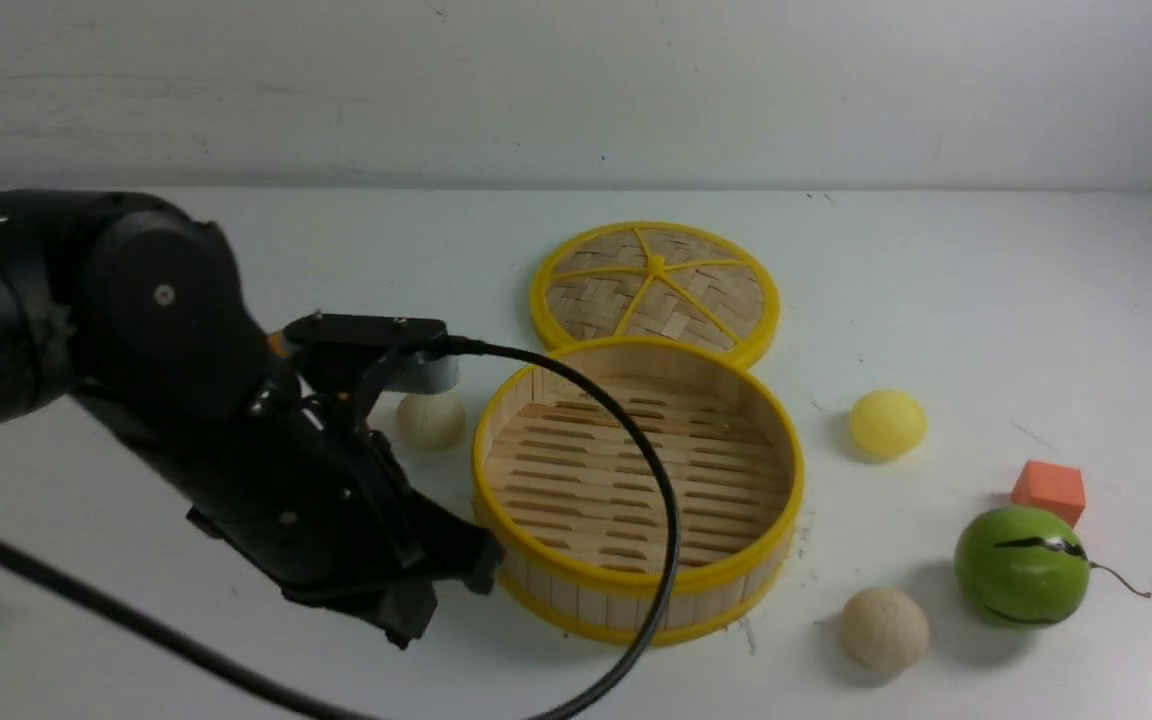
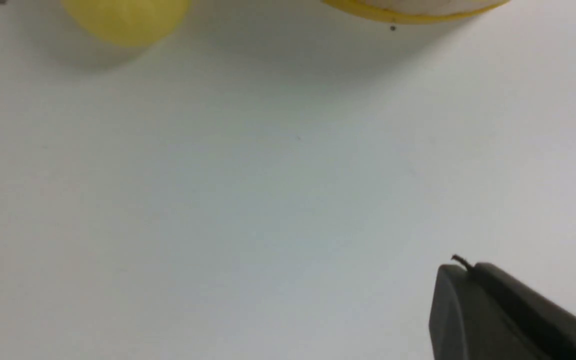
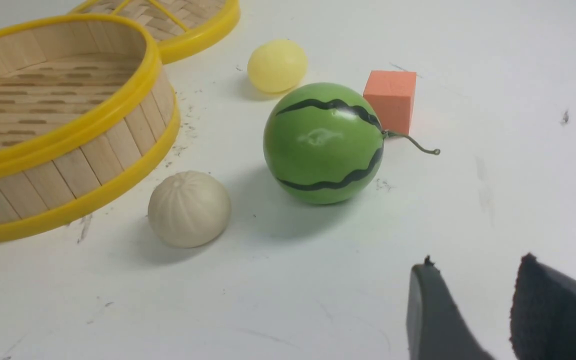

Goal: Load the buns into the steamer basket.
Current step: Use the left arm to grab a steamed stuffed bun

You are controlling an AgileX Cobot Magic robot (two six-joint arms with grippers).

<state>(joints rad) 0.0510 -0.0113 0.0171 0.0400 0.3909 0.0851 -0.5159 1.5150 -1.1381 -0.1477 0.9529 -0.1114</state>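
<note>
My left tool (image 2: 460, 262) is shut on nothing; the right tool (image 3: 478, 260) stands open, empty. Beyond the right one, a pleated bun (image 3: 189, 209) sits on the surface beside the steamer basket (image 3: 43, 182), with a yellow bun (image 3: 277, 66) farther off. I'd expect them light, soft and squashable, so I'd grip gently around the widest part. The basket's slatted floor holds no buns.
</note>
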